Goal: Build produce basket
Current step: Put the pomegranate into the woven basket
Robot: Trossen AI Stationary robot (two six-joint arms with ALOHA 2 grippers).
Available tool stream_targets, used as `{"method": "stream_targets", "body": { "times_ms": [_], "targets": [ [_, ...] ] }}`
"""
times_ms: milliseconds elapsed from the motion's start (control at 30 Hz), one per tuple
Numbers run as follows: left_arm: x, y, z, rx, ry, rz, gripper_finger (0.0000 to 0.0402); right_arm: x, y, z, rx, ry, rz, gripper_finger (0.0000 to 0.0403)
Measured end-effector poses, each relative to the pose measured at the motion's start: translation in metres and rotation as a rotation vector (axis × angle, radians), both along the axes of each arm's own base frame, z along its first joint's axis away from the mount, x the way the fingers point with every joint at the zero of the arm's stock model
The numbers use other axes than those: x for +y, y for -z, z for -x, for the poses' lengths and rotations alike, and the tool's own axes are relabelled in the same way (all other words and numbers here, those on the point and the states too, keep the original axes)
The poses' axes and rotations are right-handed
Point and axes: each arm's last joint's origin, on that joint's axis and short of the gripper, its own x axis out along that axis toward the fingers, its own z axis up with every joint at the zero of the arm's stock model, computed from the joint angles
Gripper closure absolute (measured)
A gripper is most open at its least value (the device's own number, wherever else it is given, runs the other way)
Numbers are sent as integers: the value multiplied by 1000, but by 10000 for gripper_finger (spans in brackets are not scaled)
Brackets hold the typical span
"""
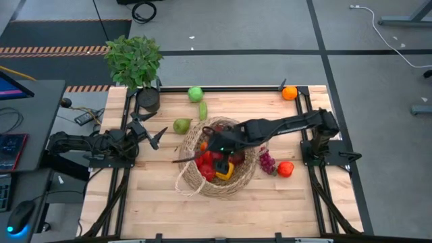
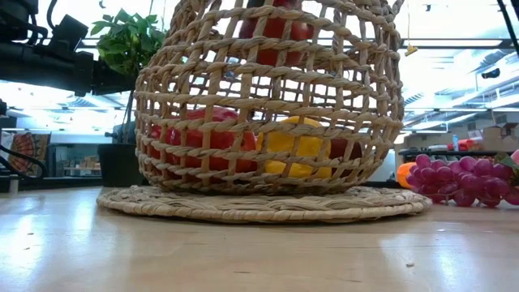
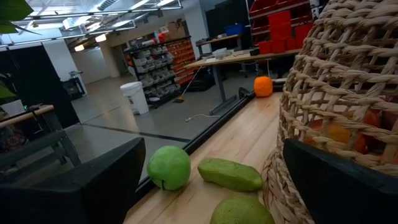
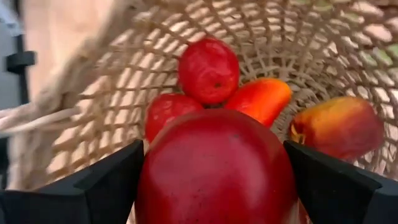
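Basket [image 1: 202, 177] is maybe half full — right claw [image 4: 214, 177] pinches 1 big red fruit [image 4: 214, 168] over it, left claw [image 1: 150, 132] spread, idle; pear [image 1: 181, 125], grapes [image 1: 267, 162], orange [image 1: 289, 92] wait on the bench [image 1: 283, 202].

We see a tan open-weave wicker basket [image 1: 202, 177] holding red and yellow produce [image 1: 214, 164], with purple grapes [image 1: 267, 162] and a red-orange fruit [image 1: 285, 169] to its right, a green apple [image 1: 195, 93], green pear [image 1: 181, 125] and orange [image 1: 289, 92] farther off on pale wood table [image 1: 283, 202].
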Motion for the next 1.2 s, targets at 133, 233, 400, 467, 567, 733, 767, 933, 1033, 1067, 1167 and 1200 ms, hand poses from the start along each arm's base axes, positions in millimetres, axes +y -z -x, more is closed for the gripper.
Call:
{"method": "stream_targets", "body": {
  "times_ms": [133,233,400,467,567,733,767,933,1033,1067,1167,1200],
  "targets": [
    [0,0,0,0,-1,0,14,7,13,-5,26,85,56,25],
    [0,0,0,0,0,0,14,10,21,-5,29,148,136,25],
    [0,0,0,0,0,0,14,12,47,-4,-13,244,188,25],
    [0,0,0,0,0,0,14,12,58,-5,-50,268,184,25],
    [0,0,0,-1,-1,0,14,10,77,-3,-58,299,226,25],
    [0,0,0,-1,0,0,14,3,99,6,-5,348,289,25],
    [0,0,0,-1,0,0,14,2,102,7,-3,348,289,25],
    [0,0,0,-1,0,0,14,6,111,3,-39,271,193,25],
    [0,0,0,-2,0,0,14,7,111,-1,-70,208,116,25],
    [0,0,0,-1,0,0,14,7,110,-2,-78,191,107,25],
    [0,0,0,-2,0,0,14,8,110,-2,-76,170,123,25],
    [0,0,0,-2,0,0,14,8,110,-2,-72,159,130,25]
  ]
}}
